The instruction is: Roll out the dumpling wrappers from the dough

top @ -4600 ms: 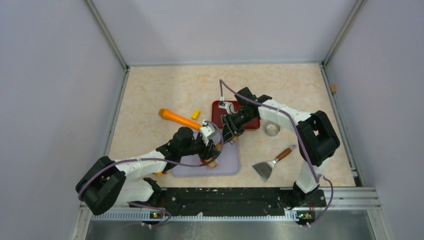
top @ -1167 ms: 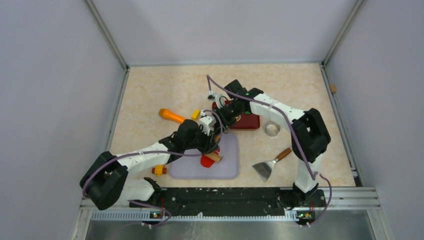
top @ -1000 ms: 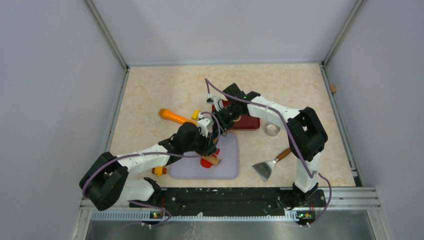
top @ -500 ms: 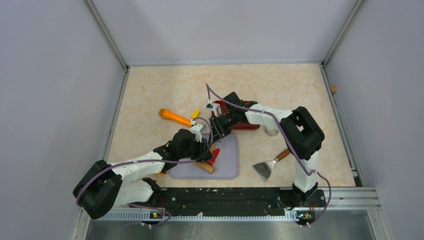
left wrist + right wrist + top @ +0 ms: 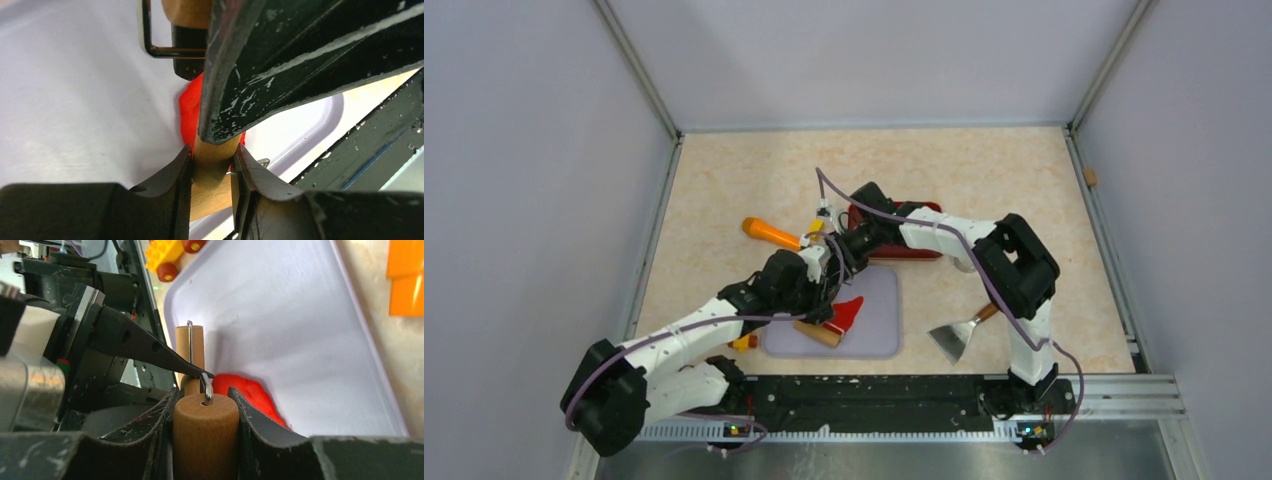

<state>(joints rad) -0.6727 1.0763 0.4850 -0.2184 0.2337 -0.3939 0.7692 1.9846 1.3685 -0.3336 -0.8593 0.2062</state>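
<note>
We see the left pincer (image 5: 212, 152) partly closed, its two black fingers clamped on one round end of the pale wooden rolling pin (image 5: 212, 172) with a wire frame. The right pincer (image 5: 202, 390) grips the pin's other wooden end the same way. The soft bright red dough (image 5: 247, 390), a flattened patch, lies just beyond both sets of fingertips on the flat lilac plastic board (image 5: 280, 315), partly under the pin.

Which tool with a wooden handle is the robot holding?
The wooden rolling pin: both the left gripper and the right gripper clamp it over the lilac board. The wooden-handled metal scraper lies untouched on the table.
</note>
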